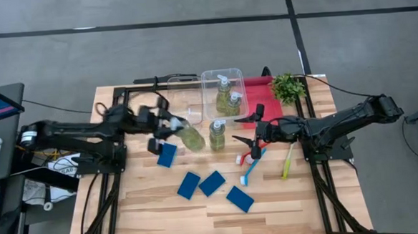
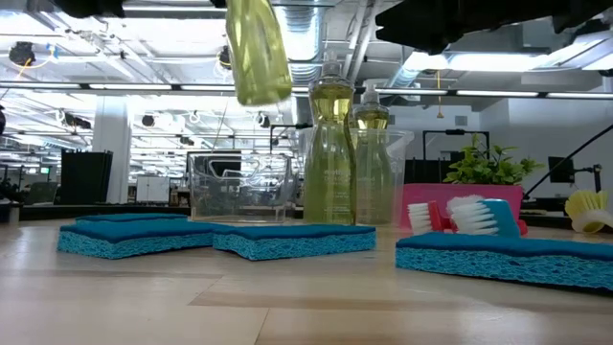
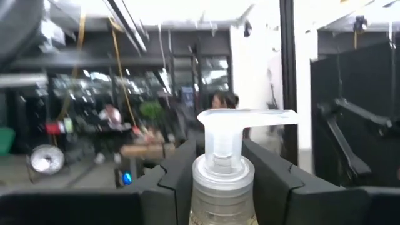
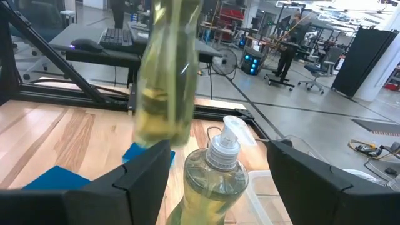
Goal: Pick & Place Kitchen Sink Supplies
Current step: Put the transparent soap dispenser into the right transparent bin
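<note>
My left gripper is shut on a clear pump bottle of yellow-green liquid, lifted over the table's middle; it also shows in the low view. A second bottle stands on the table beside it. My right gripper is open and empty, its fingers just right of that standing bottle without touching it. Two more bottles stand in a clear bin. Several blue sponges lie flat on the table. Red, blue and yellow-green brushes lie near my right gripper. My left gripper pinches the bottle's top, at the shoulder just under the pump collar, between its two fingers. The fingers come roughly level from the table's left. The bottle is lifted clear and hangs tilted, its base lowest and toward the right.
An empty clear bin stands at the back, left of the bin with bottles. A red tray and a small green plant are at the back right. People and equipment show in the room beyond the table.
</note>
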`<state>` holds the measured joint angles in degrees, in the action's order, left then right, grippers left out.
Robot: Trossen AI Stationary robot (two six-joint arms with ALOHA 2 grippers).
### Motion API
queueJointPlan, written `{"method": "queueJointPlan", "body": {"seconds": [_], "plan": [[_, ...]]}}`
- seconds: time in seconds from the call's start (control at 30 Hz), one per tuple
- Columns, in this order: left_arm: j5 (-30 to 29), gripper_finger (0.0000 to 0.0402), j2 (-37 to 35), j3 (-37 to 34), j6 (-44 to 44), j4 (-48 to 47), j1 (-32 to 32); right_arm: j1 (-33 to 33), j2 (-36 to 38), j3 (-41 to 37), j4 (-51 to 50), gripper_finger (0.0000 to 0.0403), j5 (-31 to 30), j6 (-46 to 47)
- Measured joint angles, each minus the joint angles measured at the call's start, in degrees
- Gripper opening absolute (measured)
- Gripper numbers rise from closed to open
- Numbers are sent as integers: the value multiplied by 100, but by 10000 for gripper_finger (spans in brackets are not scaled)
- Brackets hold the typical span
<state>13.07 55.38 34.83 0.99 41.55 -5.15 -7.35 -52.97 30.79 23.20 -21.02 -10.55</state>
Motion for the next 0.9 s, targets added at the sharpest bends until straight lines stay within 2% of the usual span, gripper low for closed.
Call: {"method": "queueJointPlan", "body": {"seconds": [0.17, 0.33, 0.5, 0.6, 0.7, 0.9], "plan": [[-277, 120, -413, 9, 12, -36, -374, 1, 0, 0, 1, 260, -2, 0], [-753, 113, -417, 9, 56, 15, -816, 0, 0, 0, 0, 260, -1, -2], [-983, 127, -153, 47, 54, 290, -1267, 0, 0, 0, 0, 260, 0, -2], [-1014, 116, 99, 266, 36, 228, -1483, 1, 0, 0, 0, 260, -1, -2], [-997, 103, 425, 580, 29, 253, -1558, 1, 0, 0, 0, 260, -1, -2], [-952, 112, 1029, 1195, 26, 237, -1587, 0, 0, 0, 0, 260, -2, -2]]}}
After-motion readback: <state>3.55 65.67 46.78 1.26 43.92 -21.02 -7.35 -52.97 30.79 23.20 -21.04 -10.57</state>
